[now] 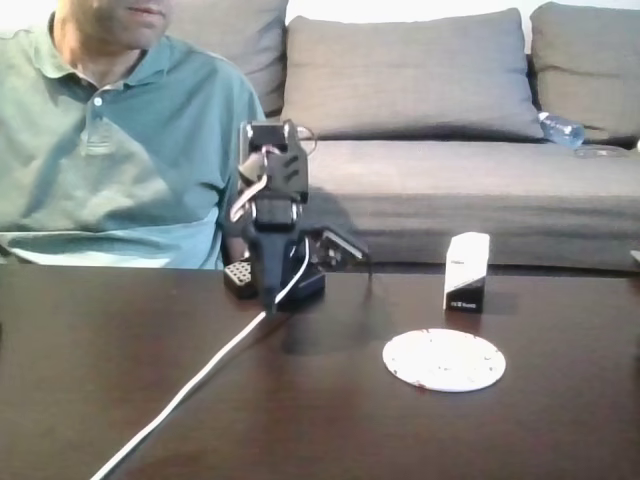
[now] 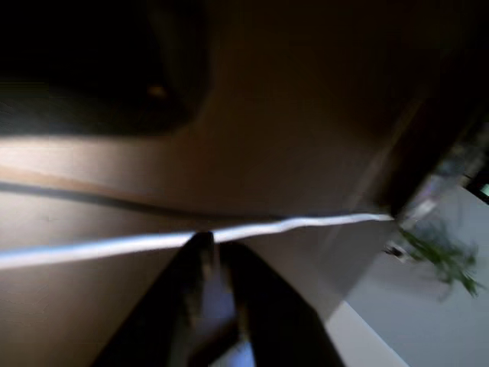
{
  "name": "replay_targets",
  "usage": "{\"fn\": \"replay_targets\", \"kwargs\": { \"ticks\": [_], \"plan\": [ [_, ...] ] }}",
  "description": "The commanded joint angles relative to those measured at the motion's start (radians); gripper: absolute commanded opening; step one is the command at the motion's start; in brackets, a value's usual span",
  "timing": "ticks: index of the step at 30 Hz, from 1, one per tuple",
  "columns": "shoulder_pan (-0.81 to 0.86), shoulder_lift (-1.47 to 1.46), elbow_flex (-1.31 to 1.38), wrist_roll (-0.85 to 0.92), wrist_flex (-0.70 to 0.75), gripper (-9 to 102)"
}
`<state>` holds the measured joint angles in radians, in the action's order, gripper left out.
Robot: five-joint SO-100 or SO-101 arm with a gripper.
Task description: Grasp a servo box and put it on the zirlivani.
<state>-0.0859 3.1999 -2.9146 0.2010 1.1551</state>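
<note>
A: Right, count it up for me on the table.

B: One box, standing upright near the far edge, right of centre in the fixed view. White top, black band below.

A: And the disc?

B: One disc, flat and white with faint specks, just in front of the box, toward the near edge. A sliver of dark wood shows between them, so they're apart.

A: Arm?

B: One arm, folded up over its black base by the far edge, left of the box and well apart from it. One white cable runs from the base to the near edge.

A: Gripper?

B: Wrist view has the gripper coming up from the bottom, blurred; the two dark fingers meet at the tips, pressed together on nothing. The cable crosses just beyond the tips.

A: Anyone around?

B: One person in a green polo behind the far edge, a grey sofa beyond, one plastic bottle lying on it.
</note>
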Motion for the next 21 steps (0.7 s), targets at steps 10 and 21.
{"fn": "replay_targets", "kwargs": {
  "ticks": [10, 21],
  "plan": [
    [-0.252, -0.535, 1.019, 0.146, 0.405, 1],
    [-0.913, -0.758, 1.223, 0.178, 0.653, 25]
  ]
}}
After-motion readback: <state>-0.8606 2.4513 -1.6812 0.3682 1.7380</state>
